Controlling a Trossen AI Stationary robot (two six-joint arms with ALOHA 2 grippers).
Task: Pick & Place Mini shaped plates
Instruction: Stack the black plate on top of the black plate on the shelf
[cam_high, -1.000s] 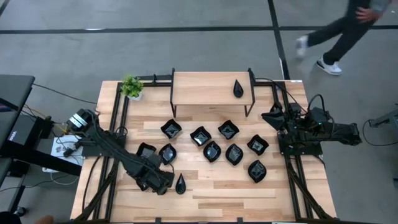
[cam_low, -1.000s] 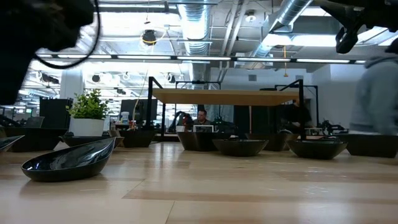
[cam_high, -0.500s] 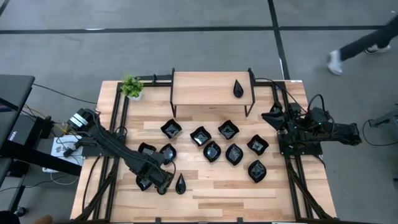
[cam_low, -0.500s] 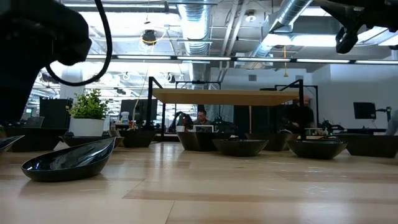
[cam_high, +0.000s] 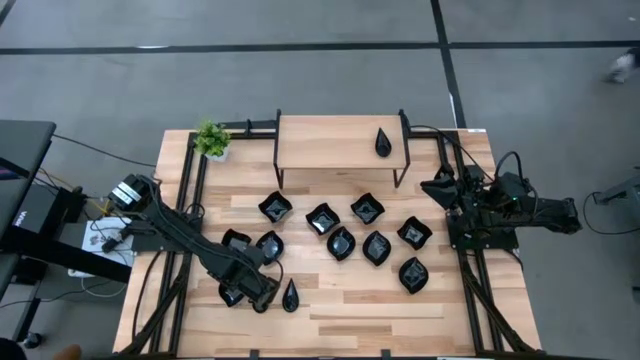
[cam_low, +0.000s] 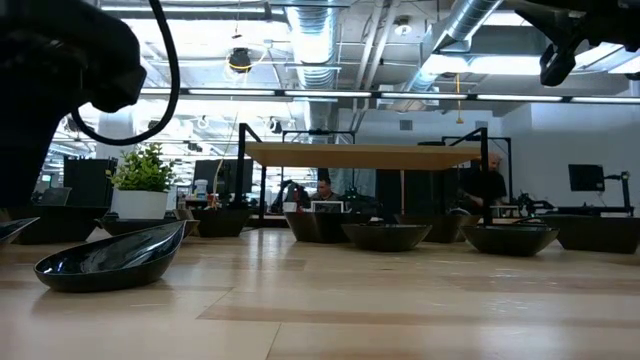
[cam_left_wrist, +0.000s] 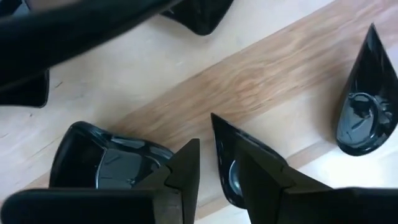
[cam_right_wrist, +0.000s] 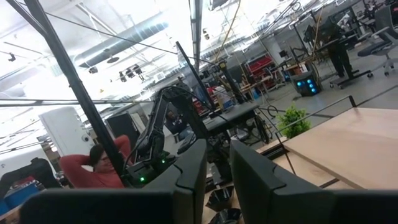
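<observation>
Several glossy black mini shaped plates (cam_high: 341, 242) lie on the wooden table, and one teardrop plate (cam_high: 383, 143) sits on the raised shelf (cam_high: 330, 145). My left gripper (cam_high: 256, 292) points down at the near left, open by a narrow gap. Its fingers (cam_left_wrist: 186, 168) stand on either side of the rim of a teardrop plate (cam_left_wrist: 225, 155) resting on the table, with no touch showing. A square plate (cam_left_wrist: 99, 165) lies beside that plate, and another teardrop (cam_left_wrist: 364, 112) lies farther off. My right gripper (cam_right_wrist: 217, 146) waits raised at the table's right edge, narrowly open, with nothing between its fingers.
A small green potted plant (cam_high: 211, 140) stands at the far left corner. The shelf's black legs (cam_high: 278, 170) stand behind the plates. Bare wood lies along the near edge (cam_high: 400, 320). People are in the room beyond the table (cam_low: 485, 185).
My left gripper has rolled a little about its downward line above the plates at the near left. A person walking past the far right of the table has almost left the high view.
</observation>
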